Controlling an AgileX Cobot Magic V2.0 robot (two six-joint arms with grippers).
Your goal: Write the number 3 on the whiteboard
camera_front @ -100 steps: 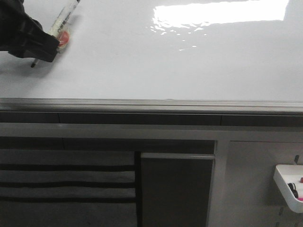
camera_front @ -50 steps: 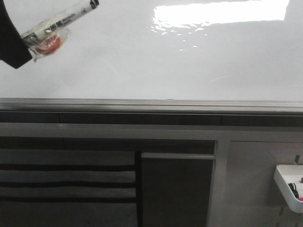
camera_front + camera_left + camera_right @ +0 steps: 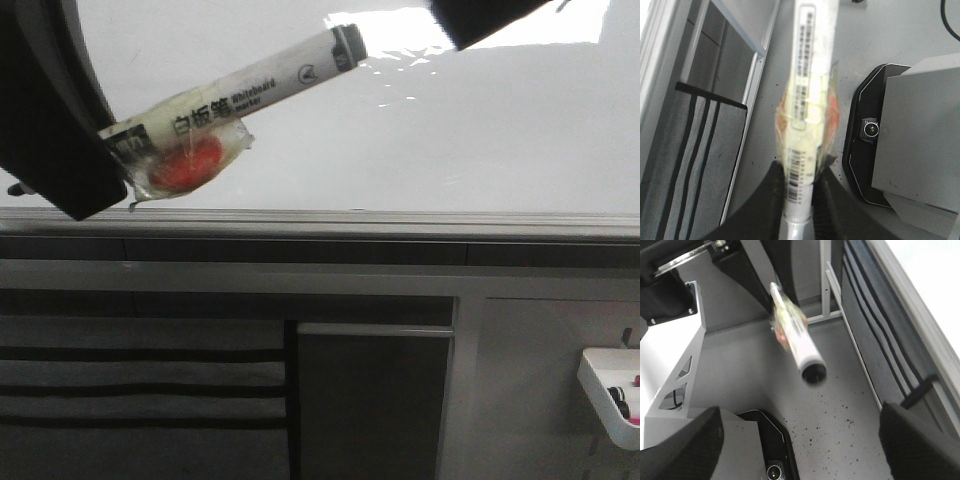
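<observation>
The marker (image 3: 235, 90) was clamped in the left gripper (image 3: 799, 197) off the blank whiteboard (image 3: 420, 150), the right gripper (image 3: 800, 440) spread wide facing its end; a handover or uncapping seemed next.

My left gripper (image 3: 105, 150) is raised at the left edge of the front view, dark body filling that corner, jaws clamped on the lower barrel of a marker (image 3: 245, 90) that slants up and to the right. From my left wrist camera, both black fingers (image 3: 771, 200) press the barrel from either side, the marker running straight away from them. My right gripper (image 3: 800, 440) stands wide open: its two dark fingers sit at opposite corners of the right wrist view, nothing between them. In the front view, only a dark part of my right arm (image 3: 480, 18) shows at the upper edge.
</observation>
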